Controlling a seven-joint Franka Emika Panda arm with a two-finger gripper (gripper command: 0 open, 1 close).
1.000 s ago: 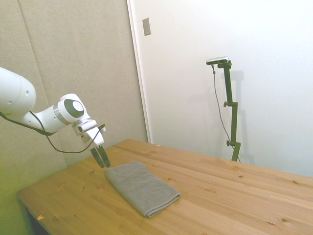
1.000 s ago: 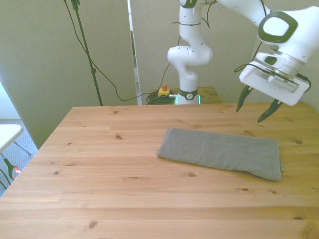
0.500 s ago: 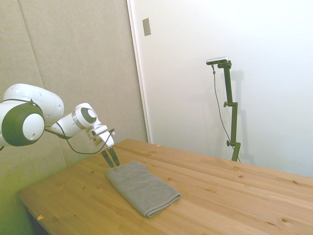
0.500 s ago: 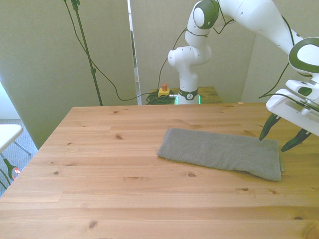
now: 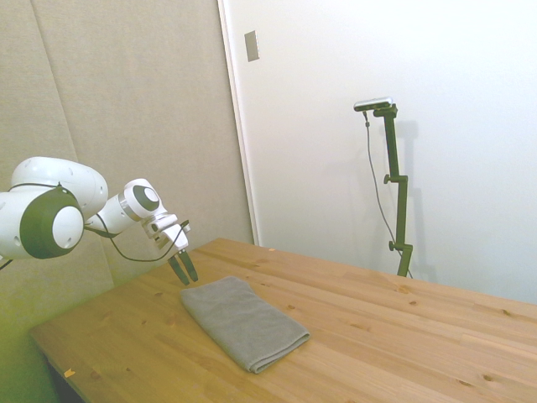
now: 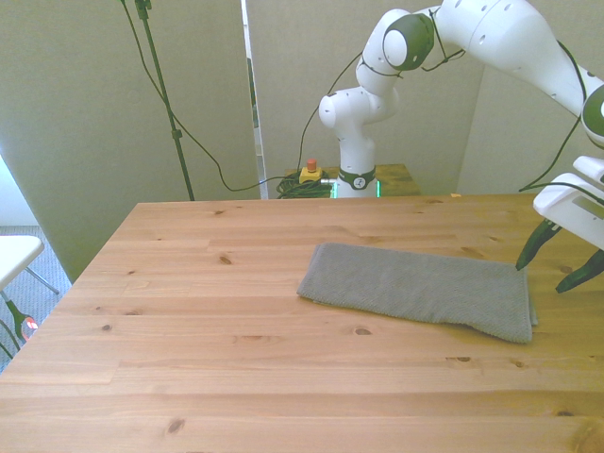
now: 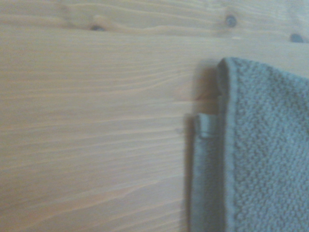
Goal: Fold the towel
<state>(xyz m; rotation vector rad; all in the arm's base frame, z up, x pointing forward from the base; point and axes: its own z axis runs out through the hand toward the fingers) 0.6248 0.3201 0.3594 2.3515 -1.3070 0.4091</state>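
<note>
Lab: robot arm (image 6: 491, 38), bare walls (image 5: 126, 101)

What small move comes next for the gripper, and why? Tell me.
Probably lower the open gripper onto the towel's near short edge. The fingers hang just beyond that end on the front view's right, above the table, and the wrist view shows layered hems there, ready to pinch.

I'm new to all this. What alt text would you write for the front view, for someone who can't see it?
A grey towel, folded into a long flat rectangle, lies on a wooden table. At the front view's right, the white robot arm's gripper hangs with its dark fingers open, just off the towel's end and holding nothing. Behind the table stand beige wall panels.
</note>
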